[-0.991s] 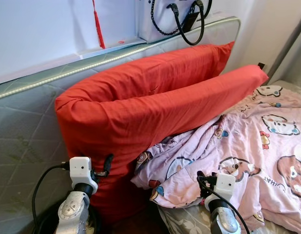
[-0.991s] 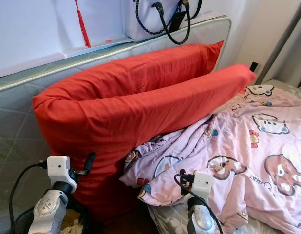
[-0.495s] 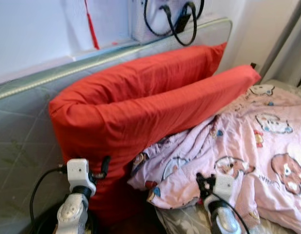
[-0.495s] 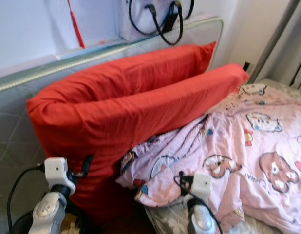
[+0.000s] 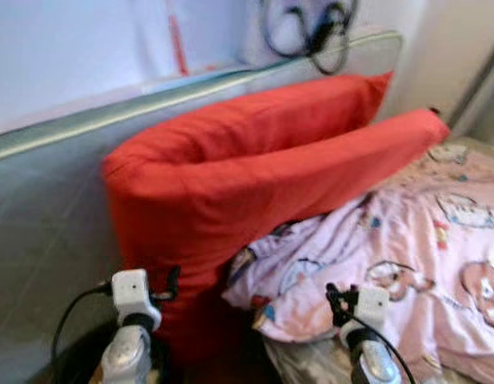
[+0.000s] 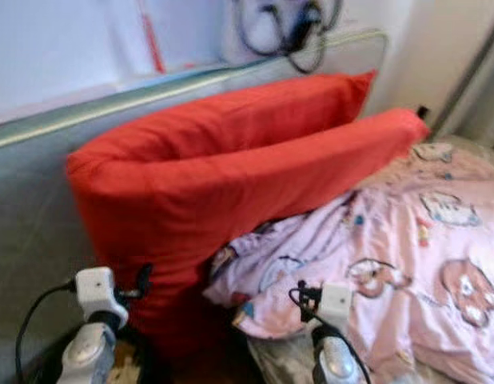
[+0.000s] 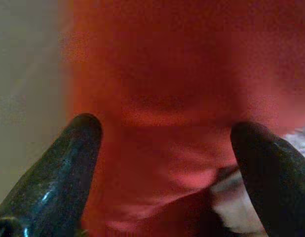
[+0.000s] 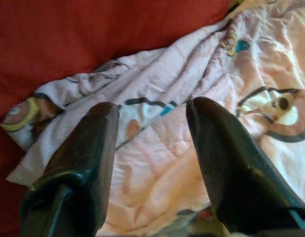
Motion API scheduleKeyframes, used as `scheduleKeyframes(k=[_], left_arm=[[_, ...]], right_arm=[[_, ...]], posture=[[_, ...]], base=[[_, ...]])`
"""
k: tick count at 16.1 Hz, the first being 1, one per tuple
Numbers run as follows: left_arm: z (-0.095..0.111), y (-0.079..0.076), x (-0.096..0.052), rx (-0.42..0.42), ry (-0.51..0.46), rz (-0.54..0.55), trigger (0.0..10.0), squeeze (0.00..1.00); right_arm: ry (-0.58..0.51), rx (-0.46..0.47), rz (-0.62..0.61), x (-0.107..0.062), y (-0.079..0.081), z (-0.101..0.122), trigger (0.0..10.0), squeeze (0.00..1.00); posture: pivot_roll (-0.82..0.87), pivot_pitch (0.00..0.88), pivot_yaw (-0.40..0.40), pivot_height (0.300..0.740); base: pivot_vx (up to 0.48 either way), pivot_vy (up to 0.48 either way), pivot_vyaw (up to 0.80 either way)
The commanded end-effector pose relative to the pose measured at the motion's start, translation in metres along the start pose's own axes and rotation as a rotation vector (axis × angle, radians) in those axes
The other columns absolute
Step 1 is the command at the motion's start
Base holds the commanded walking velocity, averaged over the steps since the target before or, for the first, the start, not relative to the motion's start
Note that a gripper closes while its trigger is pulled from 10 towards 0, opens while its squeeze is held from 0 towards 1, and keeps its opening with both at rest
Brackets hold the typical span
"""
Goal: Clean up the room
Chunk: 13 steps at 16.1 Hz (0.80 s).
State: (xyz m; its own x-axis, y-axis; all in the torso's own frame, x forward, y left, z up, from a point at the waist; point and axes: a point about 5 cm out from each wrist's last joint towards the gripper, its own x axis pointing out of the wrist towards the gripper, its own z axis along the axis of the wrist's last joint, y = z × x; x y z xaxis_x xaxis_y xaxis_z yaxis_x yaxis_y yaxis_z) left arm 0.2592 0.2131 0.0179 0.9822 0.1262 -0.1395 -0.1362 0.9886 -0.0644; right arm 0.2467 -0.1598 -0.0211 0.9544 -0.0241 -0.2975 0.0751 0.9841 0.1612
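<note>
A big red cushion (image 5: 255, 172) leans folded against an upright grey mattress (image 5: 47, 208) on the left. A pink quilt with cartoon bears (image 5: 415, 256) lies rumpled over the bed on the right, its edge tucked under the cushion. My left gripper (image 7: 165, 148) is open, its black fingers (image 7: 73, 163) held just short of the cushion's lower end. My right gripper (image 8: 152, 136) is open too, hovering over the quilt's crumpled corner (image 8: 157, 133) beside the cushion. Both wrists (image 5: 133, 292) sit low at the front.
A white bag with black handles (image 5: 311, 32) stands on top of the mattress, by a red tassel (image 5: 177, 44) on the wall. A grey curtain hangs at the far right. A dark bin (image 6: 111, 364) sits below my left arm.
The whole picture has slid to the right and blurred, so the camera has turned. Both grippers keep their places before the cushion and the quilt.
</note>
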Motion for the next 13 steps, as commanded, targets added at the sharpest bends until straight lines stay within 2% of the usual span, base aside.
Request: scheduleKeyframes(k=[1, 3, 5, 6, 7, 10, 13], left_arm=[[-0.009, 0.004, -0.002, 0.009, 0.067, 0.008, 10.0, 0.00], [-0.037, 0.003, -0.012, 0.001, 0.266, -0.009, 10.0, 0.00], [-0.062, 0.002, -0.026, 0.040, 0.424, -0.045, 10.0, 0.00], [-0.068, -0.001, -0.030, 0.089, 0.465, -0.114, 10.0, 0.00], [-0.069, -0.005, -0.031, 0.141, 0.465, -0.177, 10.0, 0.00], [-0.072, -0.006, -0.032, 0.127, 0.481, -0.185, 10.0, 0.00], [-0.075, -0.006, -0.031, 0.154, 0.513, -0.187, 10.0, 0.00]], right_arm=[[0.016, 0.009, 0.006, -0.001, 0.004, -0.003, 10.0, 0.00], [0.017, 0.009, 0.007, -0.001, 0.005, -0.003, 10.0, 0.00], [0.018, 0.008, 0.007, 0.000, 0.005, -0.003, 10.0, 0.00], [0.018, 0.008, 0.005, 0.000, 0.005, -0.003, 10.0, 0.00], [0.020, 0.009, 0.003, 0.000, 0.005, -0.003, 10.0, 0.00], [0.034, 0.012, -0.001, 0.000, 0.005, -0.005, 10.0, 0.00], [0.046, 0.010, -0.002, 0.000, 0.005, -0.006, 10.0, 0.00]], posture=[[0.07, 0.000, -0.012, 0.740], [0.07, 0.000, -0.012, 0.740], [0.07, 0.000, -0.013, 0.740], [0.07, 0.000, -0.013, 0.740], [0.07, 0.000, -0.013, 0.740], [0.07, 0.000, -0.015, 0.740], [0.07, 0.000, -0.013, 0.740]], base=[[0.000, 0.000, 0.00], [0.000, 0.000, 0.00], [0.000, 0.000, 0.00], [0.000, 0.000, 0.00], [0.000, 0.000, 0.00], [0.000, 0.000, 0.00], [0.000, 0.000, -0.66]])
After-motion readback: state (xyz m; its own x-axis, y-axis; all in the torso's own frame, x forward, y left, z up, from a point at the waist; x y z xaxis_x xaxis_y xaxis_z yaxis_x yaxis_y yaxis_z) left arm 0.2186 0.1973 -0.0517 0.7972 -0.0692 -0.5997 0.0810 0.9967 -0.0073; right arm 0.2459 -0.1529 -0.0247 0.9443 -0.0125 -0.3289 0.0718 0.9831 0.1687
